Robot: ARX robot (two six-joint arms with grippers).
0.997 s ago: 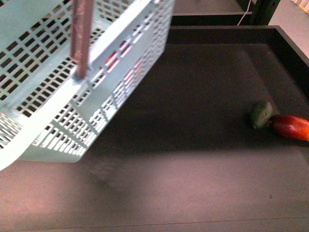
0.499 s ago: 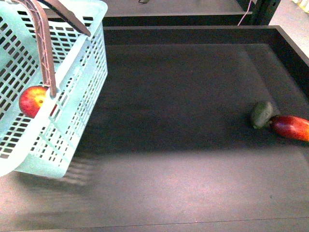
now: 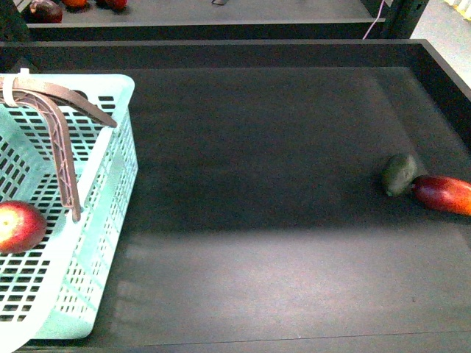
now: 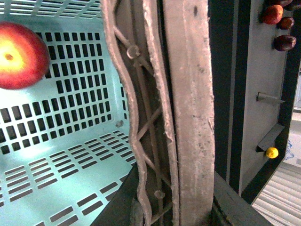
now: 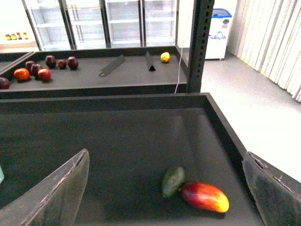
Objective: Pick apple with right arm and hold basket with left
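The light teal basket (image 3: 103, 220) stands at the near left of the dark tray, its brown ribbed handle (image 3: 62, 154) swung up. The red apple (image 3: 18, 226) with a yellowish patch lies inside it. It also shows in the left wrist view (image 4: 21, 55) on the slotted floor (image 4: 70, 155). My left gripper (image 4: 175, 214) is shut on the basket's handle (image 4: 186, 117). My right gripper (image 5: 169, 188) is open and empty, high above the tray, with its fingers (image 5: 61, 193) spread wide. Neither gripper shows in the front view.
A small dark green fruit (image 3: 399, 173) and an elongated red-orange fruit (image 3: 444, 194) lie touching at the tray's right side, near its raised right wall (image 3: 449, 81). They also show in the right wrist view (image 5: 173, 181) (image 5: 205, 197). Several fruits sit on a far shelf (image 5: 42, 70).
The basket has swung down and left, from tilted high in the air to resting lower at the near left. The apple has shifted lower left with it.
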